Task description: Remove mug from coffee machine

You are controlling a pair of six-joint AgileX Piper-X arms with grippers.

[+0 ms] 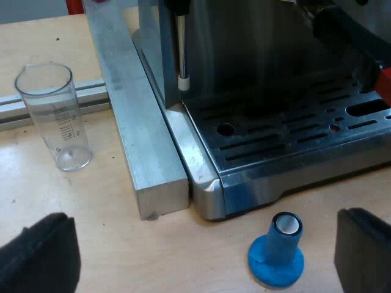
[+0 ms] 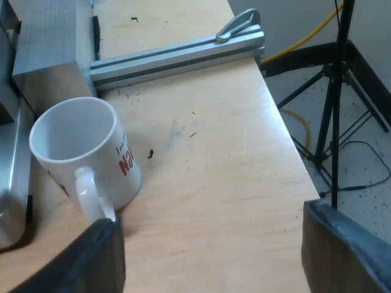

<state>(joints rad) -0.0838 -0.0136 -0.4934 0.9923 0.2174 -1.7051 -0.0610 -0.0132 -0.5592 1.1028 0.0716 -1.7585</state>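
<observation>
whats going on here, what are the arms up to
Two robot arms are at an espresso machine. The white mug stands upright on the wooden table beside the machine, its handle close by the open right end effector, ungripped. The left end effector hangs open near a blue tamper and a measuring glass.

A clear measuring glass (image 1: 54, 116) stands upright on the wooden counter (image 1: 36, 201), near a long metal bar (image 1: 131, 116). A blue tamper (image 1: 278, 253) stands apart from them. A black tripod (image 2: 340, 104) stands on the floor (image 2: 366, 201).
</observation>
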